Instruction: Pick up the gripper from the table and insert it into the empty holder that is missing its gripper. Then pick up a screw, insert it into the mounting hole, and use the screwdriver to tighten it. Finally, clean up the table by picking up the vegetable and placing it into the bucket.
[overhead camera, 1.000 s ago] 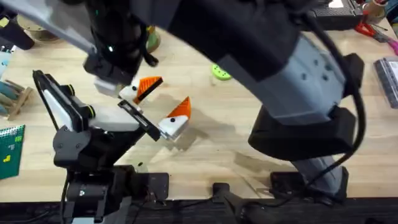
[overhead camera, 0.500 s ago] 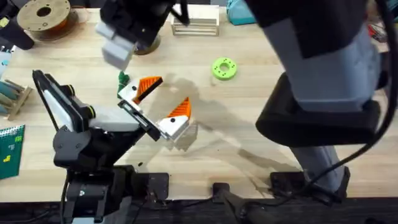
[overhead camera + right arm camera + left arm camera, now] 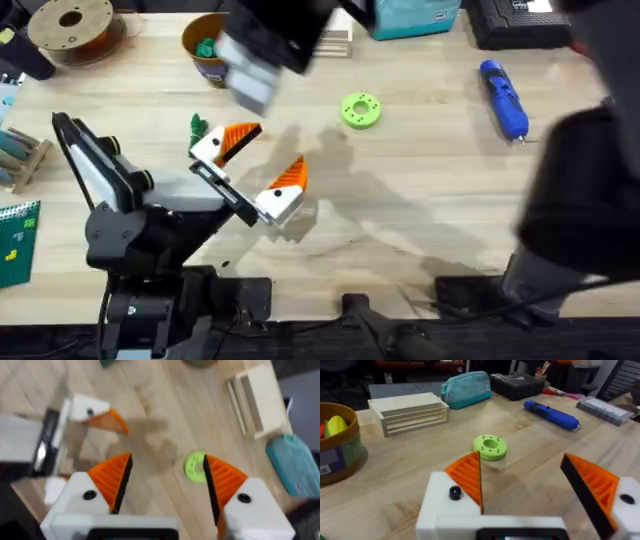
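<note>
1. Orange pads catch the eye first from overhead: the left gripper [image 3: 253, 170] rests low on the table [image 3: 420, 200], its two white fingers spread apart with nothing between them, both wearing orange tips. The right arm looms dark and blurred over the far side, its gripper [image 3: 250, 75] hanging near the bucket [image 3: 205, 50], which already has something green inside. A small green vegetable [image 3: 197, 127] lies just beside the left arm's farther fingertip. The blue screwdriver [image 3: 503, 97] lies well apart at the far right, and the lime-green disc [image 3: 361, 110] sits between.

2. From the left wrist, the orange pads [image 3: 470, 477] stand wide open, empty; a screw head shows in the white block. The screwdriver [image 3: 551, 414] lies beyond the disc [image 3: 490, 447], and the bucket [image 3: 337, 450] holds a yellow piece.

3. From the right wrist, that gripper [image 3: 167, 485] is likewise open and empty, high over the table, looking down on the left arm's fingers [image 3: 95, 415].

4. My worry: the vegetable sits so tight against the left fingertip that a descending right gripper could knock that finger, or nudge the toy away and close on air.
</note>
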